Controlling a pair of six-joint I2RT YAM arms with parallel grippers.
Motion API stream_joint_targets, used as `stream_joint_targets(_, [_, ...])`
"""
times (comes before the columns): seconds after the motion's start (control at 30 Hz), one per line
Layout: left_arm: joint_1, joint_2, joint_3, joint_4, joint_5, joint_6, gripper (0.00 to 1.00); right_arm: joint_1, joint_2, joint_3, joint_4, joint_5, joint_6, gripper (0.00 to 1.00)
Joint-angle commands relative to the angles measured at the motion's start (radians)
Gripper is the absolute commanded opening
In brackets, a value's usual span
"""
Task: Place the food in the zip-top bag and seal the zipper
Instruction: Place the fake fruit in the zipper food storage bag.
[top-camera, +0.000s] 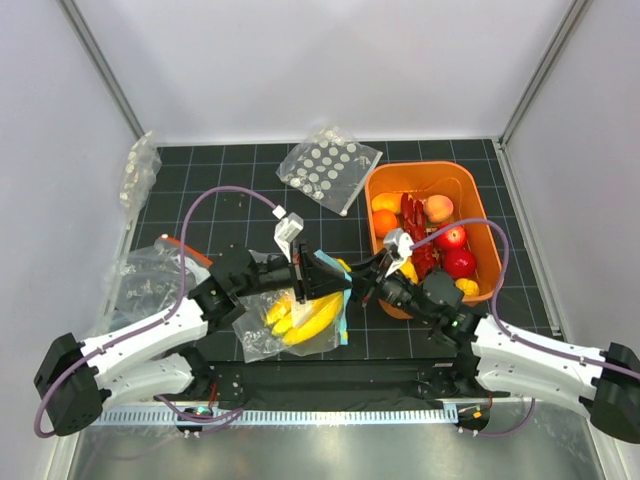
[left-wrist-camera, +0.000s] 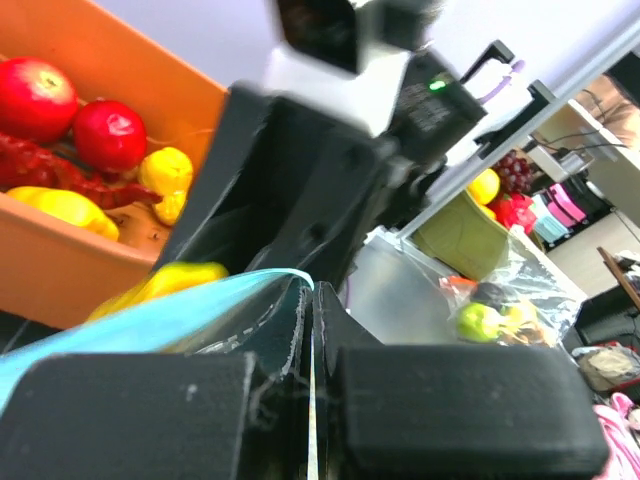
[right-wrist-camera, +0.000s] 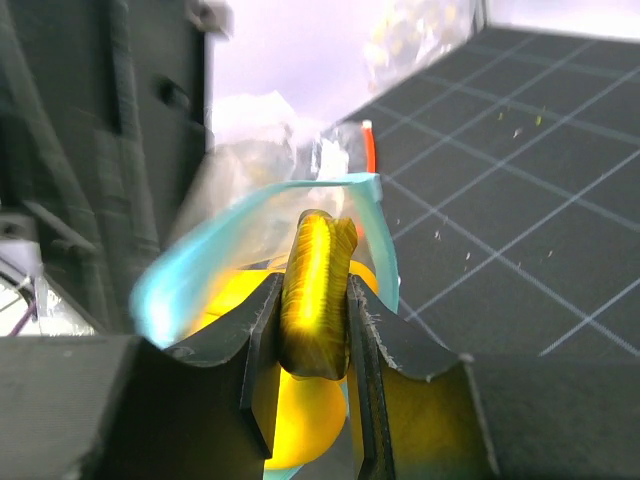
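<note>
Banana bunch (top-camera: 305, 322): mostly within the zip-top bag (top-camera: 258, 338), long axis about 8 to 2 o'clock, stem toward the mouth.
Right gripper (right-wrist-camera: 313, 300): narrow, pinching the stem, with the teal zipper (right-wrist-camera: 165, 290) looped around it.
Left gripper (left-wrist-camera: 311, 330): clamped flat on the zipper edge, at 9 o'clock of the right.
Orange bin (top-camera: 470, 185): at 2 o'clock, more fruit inside.

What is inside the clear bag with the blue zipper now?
A yellow banana bunch shows inside the zip-top bag. Whether anything else lies under it cannot be seen.
</note>
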Motion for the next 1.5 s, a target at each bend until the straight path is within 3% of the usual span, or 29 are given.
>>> stream_joint_targets(0.0, [-0.005,0.023,0.013,0.016,-0.077,0.051,0.00,0.000,-0.080,0.004,0.045,0.048,-0.036,0.01])
stream_joint_targets(0.2, [-0.005,0.100,0.012,0.042,-0.125,0.099,0.00,0.000,-0.189,-0.017,-0.028,0.201,-0.081,0.01])
stream_joint_targets(0.37, [-0.005,0.200,0.033,0.184,-0.117,0.100,0.00,0.000,-0.206,-0.005,-0.088,0.332,-0.096,0.01])
stream_joint_targets(0.57, [-0.026,0.421,0.234,0.287,0.015,-0.042,0.00,0.000,-0.328,0.007,-0.181,0.431,-0.140,0.01])
stream_joint_targets(0.73, [-0.042,0.528,0.265,0.659,0.055,-0.236,0.00,0.000,-0.498,0.013,-0.289,0.574,-0.142,0.01])
stream_joint_targets(0.9, [-0.042,0.655,0.226,1.021,0.018,-0.358,0.00,0.000,-0.580,-0.049,-0.239,0.617,-0.079,0.01])
stream_joint_targets(1.1, [-0.071,0.790,0.370,1.025,0.082,-0.437,0.00,0.000,-0.510,-0.060,-0.185,0.657,-0.010,0.01])
stream_joint_targets(1.47, [-0.092,0.666,0.355,1.025,0.041,-0.400,0.00,-0.001,-0.482,-0.111,-0.108,0.738,0.096,0.01])
